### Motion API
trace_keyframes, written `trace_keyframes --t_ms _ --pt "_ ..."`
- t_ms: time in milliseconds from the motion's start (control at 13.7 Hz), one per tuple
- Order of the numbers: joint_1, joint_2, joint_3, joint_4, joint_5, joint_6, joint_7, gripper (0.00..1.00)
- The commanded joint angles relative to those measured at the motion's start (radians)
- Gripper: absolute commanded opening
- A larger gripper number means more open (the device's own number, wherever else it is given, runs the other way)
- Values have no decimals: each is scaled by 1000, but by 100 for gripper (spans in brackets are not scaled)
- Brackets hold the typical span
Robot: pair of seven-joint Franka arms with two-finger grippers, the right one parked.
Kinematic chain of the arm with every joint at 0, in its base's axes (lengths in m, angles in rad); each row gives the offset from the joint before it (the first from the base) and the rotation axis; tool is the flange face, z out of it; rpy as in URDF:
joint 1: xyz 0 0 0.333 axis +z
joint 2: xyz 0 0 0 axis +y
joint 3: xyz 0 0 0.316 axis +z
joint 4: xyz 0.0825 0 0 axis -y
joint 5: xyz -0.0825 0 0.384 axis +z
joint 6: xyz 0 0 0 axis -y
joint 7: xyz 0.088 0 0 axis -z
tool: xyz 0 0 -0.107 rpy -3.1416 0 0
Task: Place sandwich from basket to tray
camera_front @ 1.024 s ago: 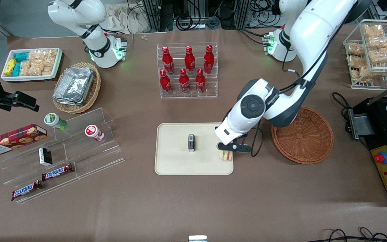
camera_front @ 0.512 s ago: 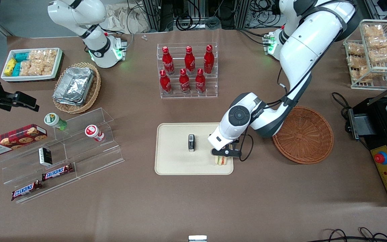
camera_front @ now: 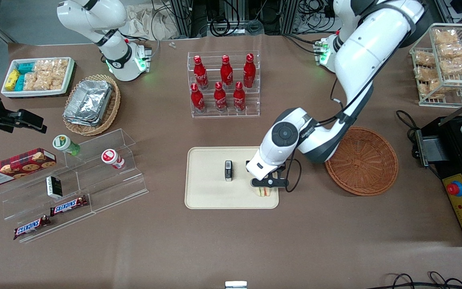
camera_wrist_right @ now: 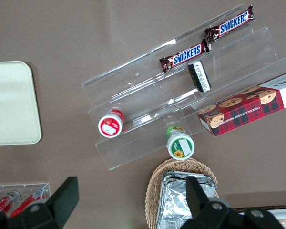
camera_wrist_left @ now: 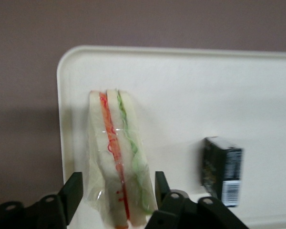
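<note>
The left gripper (camera_front: 266, 187) hangs low over the tray (camera_front: 207, 196), at the corner nearest the basket (camera_front: 369, 168) and the front camera. In the wrist view its 2 fingers (camera_wrist_left: 72, 193) flank the sandwich (camera_wrist_left: 117, 157), which stands on edge between them. A thin gap seems to show on each side, so the gripper looks slightly parted around the wedge rather than clamped on it; actual contact cannot be confirmed.

The sandwich (camera_front: 264, 192) sits on the tray, just beside the rim. Seen from the front, it lies at about 3 o'clock from the small dark box (camera_front: 228, 170) on the tray, well apart from it. The basket holds nothing visible and rests on the worktop (camera_front: 231, 249) toward the working arm's end.

The main risk appears to be tipping. The wedge balances on a narrow edge in loose clear wrap, and a finger that drags on the film while lifting could pull it over. With the rim so close, a fall toward 3 o'clock could leave it across the rim or off the tray. A straight vertical retreat with the fingers spread wider would likely avoid this.
</note>
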Motion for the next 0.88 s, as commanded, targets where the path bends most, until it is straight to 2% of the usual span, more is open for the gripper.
trace_keyframes --t_ms 0,146,293,439,512,805 --pt "16 -196 -20 -22 -56 -119 -49 100" --pt "44 -321 -19 -22 -166 -214 -24 100" --pt "97 -443 -5 -16 -301 -361 104 100" --pt "85 -564 167 -14 -428 -504 264 100" --pt "64 -619 252 -17 -465 -561 346 100" --pt "58 -753 495 -17 -476 -728 545 100"
